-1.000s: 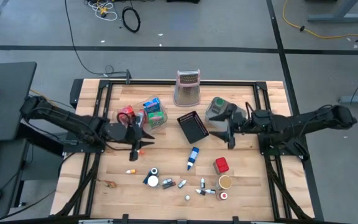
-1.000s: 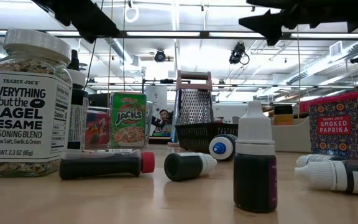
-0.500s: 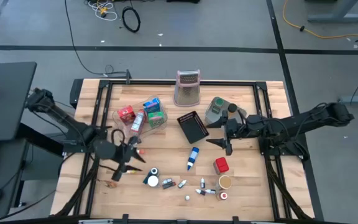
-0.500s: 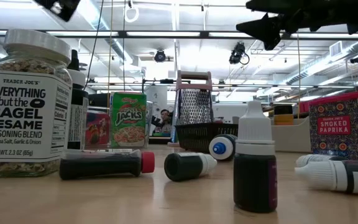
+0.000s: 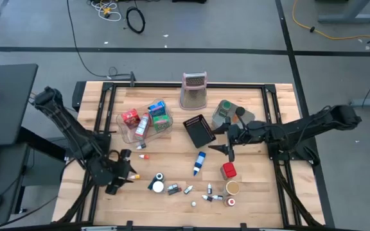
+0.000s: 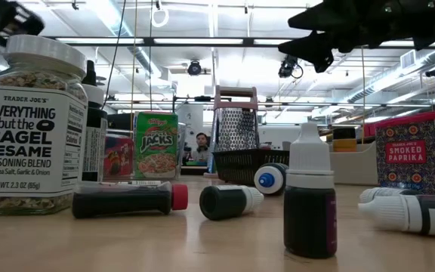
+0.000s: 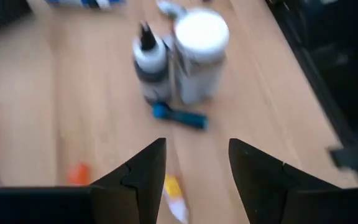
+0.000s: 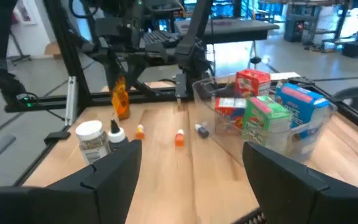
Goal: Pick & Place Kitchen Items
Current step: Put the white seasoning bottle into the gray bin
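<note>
Kitchen items lie scattered across the wooden table (image 5: 172, 154): we see boxed red, blue and green packets (image 5: 148, 117) sitting in a clear plastic tray (image 5: 130, 130) toward the far left, a blue-and-white squeeze bottle (image 5: 199, 162) lying near the middle, a red tin (image 5: 229, 170) and a tan can (image 5: 232, 187) at the near right, and small vials (image 5: 212, 196) along the near edge. Our left gripper (image 5: 122, 174) sits low at the near left of the table, its arm folded back toward the left edge, fingers (image 7: 143, 174) spread apart and holding nothing; just beside it lies a tiny orange-capped vial (image 5: 133, 176). In the left wrist view a white-lidded seasoning jar (image 7: 199, 53) and a black-tipped white bottle (image 7: 149, 59) stand side by side, with a small blue vial (image 7: 180, 116) lying by them, all blurred. Our right gripper (image 5: 225, 142) hangs over the table's middle right, beside a black mesh basket (image 5: 198, 130), arm stretched in from the right, fingers parted and empty. From table height both arms are cut off at the top edge.
</note>
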